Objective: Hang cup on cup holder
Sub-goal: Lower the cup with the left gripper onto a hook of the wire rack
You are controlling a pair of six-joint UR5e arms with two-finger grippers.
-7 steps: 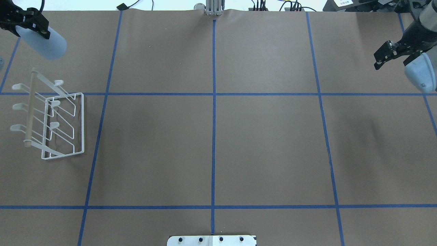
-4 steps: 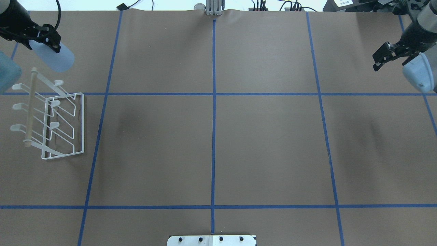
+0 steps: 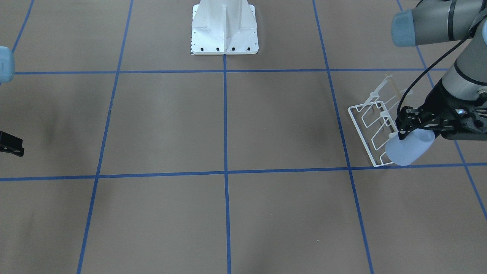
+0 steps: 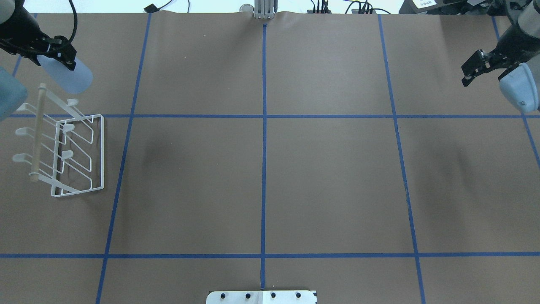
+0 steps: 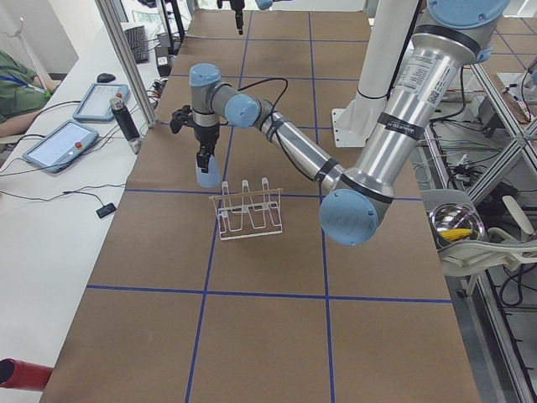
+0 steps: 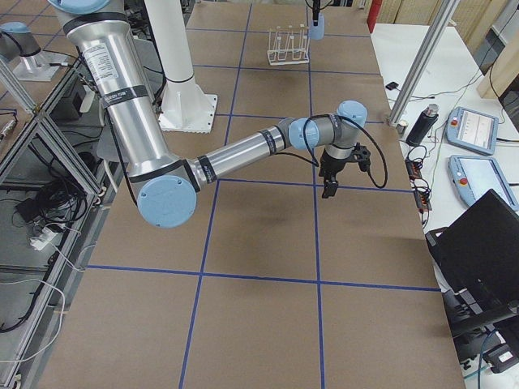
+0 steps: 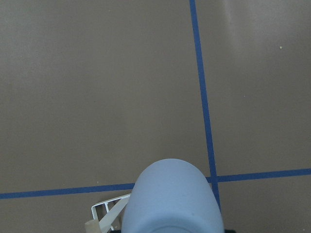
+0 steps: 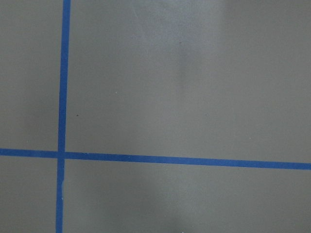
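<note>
Pale-blue matte plastic tumbler (image 4: 72, 78) hangs clamped in the jaws of the left gripper (image 4: 57, 58), closed base pointing away from them, just beside the far end of the white wire pronged rack (image 4: 67, 126).

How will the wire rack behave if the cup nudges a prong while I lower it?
The cup holder looks like thin open wire, so it is probably light and likely to slide on the smooth paper. Its wooden rod sits high over a narrow base, so a sideways push from the cup might tip it.
</note>
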